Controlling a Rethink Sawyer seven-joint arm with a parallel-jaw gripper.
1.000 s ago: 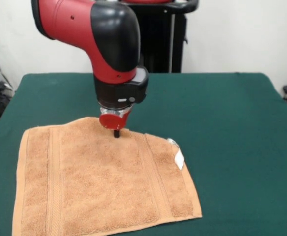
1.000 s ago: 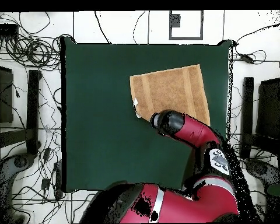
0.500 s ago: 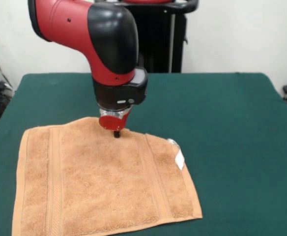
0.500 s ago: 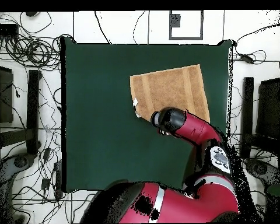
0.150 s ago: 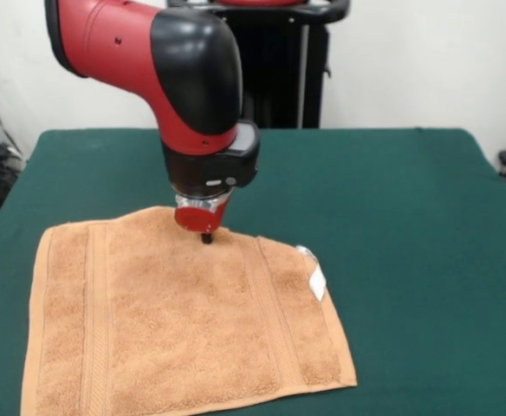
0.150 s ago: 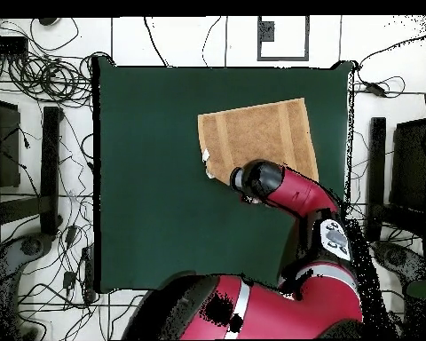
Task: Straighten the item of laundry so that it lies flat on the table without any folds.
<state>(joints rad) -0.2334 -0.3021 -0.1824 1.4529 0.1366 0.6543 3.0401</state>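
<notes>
Pressing down from above, the end effector [image 5: 206,237] is touching the far edge of the orange-tan terry towel [image 5: 184,325]; whether its tip is apart or together cannot be told. That towel is lying spread on the green tabletop [image 5: 409,225], its far edge bulging up toward the contact point and its small white tag [image 5: 316,281] sticking out at one corner.

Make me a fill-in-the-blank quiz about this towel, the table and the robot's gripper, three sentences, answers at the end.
1. The towel lies on a table covered in cloth coloured ____.
2. The gripper points down at the towel's ____ edge in the front view.
3. The small tag at the towel's edge is coloured ____.

Missing words: green; far; white
</notes>
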